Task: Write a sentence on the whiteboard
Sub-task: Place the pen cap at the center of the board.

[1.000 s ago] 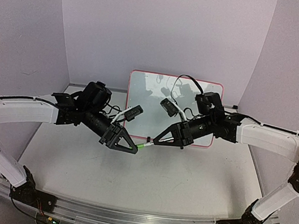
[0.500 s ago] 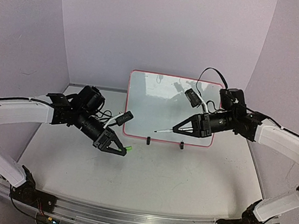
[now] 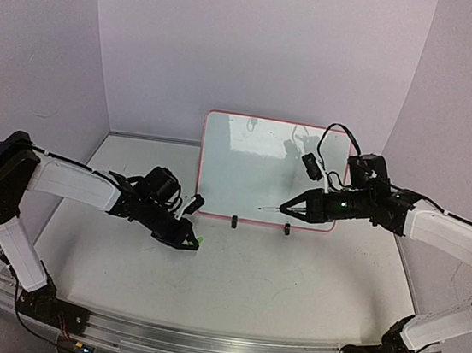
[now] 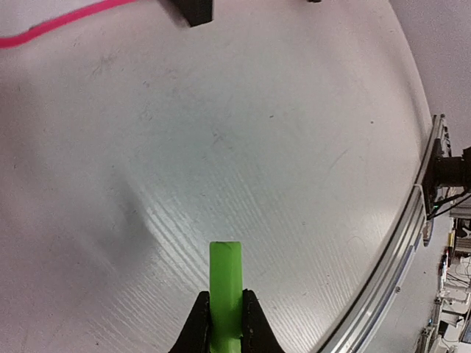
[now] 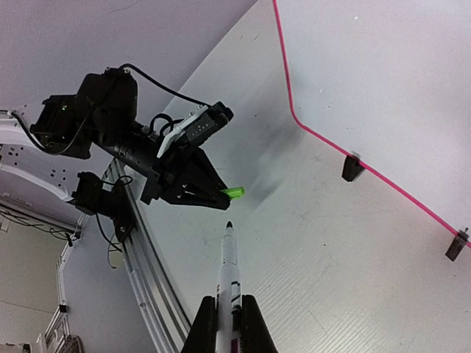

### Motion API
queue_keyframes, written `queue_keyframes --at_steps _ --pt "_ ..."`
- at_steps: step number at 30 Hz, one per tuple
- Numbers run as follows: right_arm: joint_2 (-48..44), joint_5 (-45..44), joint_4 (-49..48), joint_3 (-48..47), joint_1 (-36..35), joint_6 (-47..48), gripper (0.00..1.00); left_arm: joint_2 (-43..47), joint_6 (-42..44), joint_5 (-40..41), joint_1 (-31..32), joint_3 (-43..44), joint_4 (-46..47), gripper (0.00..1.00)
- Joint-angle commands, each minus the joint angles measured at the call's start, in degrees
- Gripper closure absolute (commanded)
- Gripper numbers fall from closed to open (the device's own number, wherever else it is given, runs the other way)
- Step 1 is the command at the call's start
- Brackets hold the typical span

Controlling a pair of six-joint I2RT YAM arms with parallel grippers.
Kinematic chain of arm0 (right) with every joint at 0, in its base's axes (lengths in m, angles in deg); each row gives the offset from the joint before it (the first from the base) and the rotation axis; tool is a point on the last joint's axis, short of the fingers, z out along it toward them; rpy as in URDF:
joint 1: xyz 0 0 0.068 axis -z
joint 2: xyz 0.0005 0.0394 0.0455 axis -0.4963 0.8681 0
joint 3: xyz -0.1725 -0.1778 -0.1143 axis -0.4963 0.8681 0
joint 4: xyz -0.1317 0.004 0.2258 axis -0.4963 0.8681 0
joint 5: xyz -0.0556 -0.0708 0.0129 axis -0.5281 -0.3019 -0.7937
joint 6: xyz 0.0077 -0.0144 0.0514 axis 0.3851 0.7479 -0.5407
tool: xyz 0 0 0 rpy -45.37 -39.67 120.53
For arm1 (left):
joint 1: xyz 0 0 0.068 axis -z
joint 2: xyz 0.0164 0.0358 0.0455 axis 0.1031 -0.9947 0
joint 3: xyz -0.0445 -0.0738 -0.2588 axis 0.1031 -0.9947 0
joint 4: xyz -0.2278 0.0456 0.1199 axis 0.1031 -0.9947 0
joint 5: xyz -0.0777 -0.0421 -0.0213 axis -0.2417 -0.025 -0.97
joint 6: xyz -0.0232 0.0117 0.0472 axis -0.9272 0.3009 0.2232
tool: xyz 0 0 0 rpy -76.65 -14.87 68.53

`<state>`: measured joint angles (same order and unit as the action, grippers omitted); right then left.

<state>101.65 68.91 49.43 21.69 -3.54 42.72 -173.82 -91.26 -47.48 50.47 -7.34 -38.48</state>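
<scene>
The whiteboard [image 3: 238,160], white with a pink rim, stands tilted on two black clip feet [image 3: 234,222] at the back of the table; its surface [image 5: 383,73] bears no writing. My right gripper [image 3: 288,209] hovers before the board's lower right part, shut on a white marker [image 5: 229,272] whose bare dark tip [image 3: 261,208] points left. My left gripper [image 3: 191,242] sits low over the table, left of the board, shut on the marker's green cap [image 4: 224,283]. The cap [image 5: 234,193] is apart from the marker tip.
An aluminium rail [image 3: 215,346] runs along the table's near edge and shows in the left wrist view [image 4: 412,235]. Lavender walls close in the back and both sides. The board's pink rim [image 4: 59,26] lies just beyond the left gripper.
The grippers met at the centre, then pulled apart, taking the cap off the marker. The left arm dropped down-left with the cap; the right swung right and back toward the board.
</scene>
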Motion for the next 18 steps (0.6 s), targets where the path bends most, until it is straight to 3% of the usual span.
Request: queue_keyframes --at_steps 1,8,14,18 --pt "-2.9 -7.3 -4.3 1.3 -0.1 -2.1 1.0 -4.3 -1.8 4.0 -0.1 2.3 1.1 0.97" --pt "-3.1 -8.9 -5.9 3.1 -0.1 -2.7 1.0 -7.0 -1.9 6.8 -0.1 2.9 -0.2 0.92" --pt "-2.6 -10.0 -7.5 3.8 -0.1 -3.5 1.0 -9.1 -0.9 8.9 -0.1 4.6 -3.1 0.72" --pt "-3.2 -11.2 -8.3 4.6 -0.1 -3.7 1.0 -9.6 0.9 9.9 -0.1 6.3 -5.6 0.52"
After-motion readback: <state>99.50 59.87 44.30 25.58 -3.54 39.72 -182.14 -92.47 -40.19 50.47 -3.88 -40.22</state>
